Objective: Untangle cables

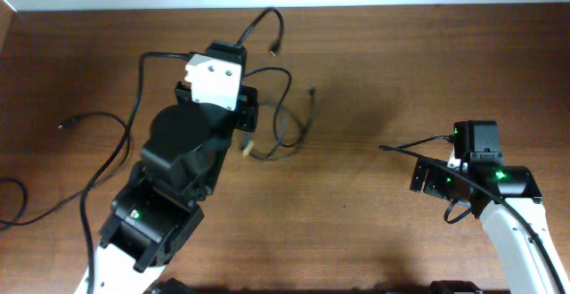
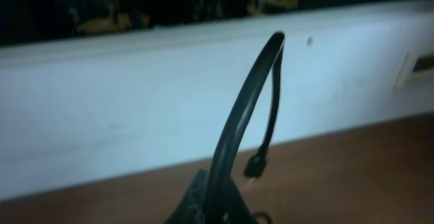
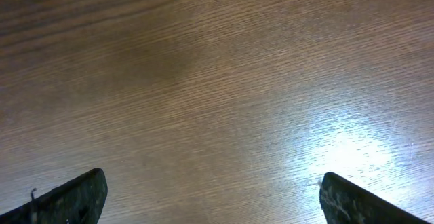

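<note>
Black cable (image 2: 234, 122) clenched in left tool (image 2: 207, 207) | right tool (image 3: 213, 200) released above wooden table (image 3: 203, 81)

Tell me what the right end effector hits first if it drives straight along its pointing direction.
Probably the table: the right end effector, wide open, faces only bare wood, nothing else in view.

Left wrist view dim, blurred; glare on table (image 3: 352, 149)

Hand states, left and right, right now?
Left hand: closed on a cable.
Right hand: open, holding nothing.
</note>
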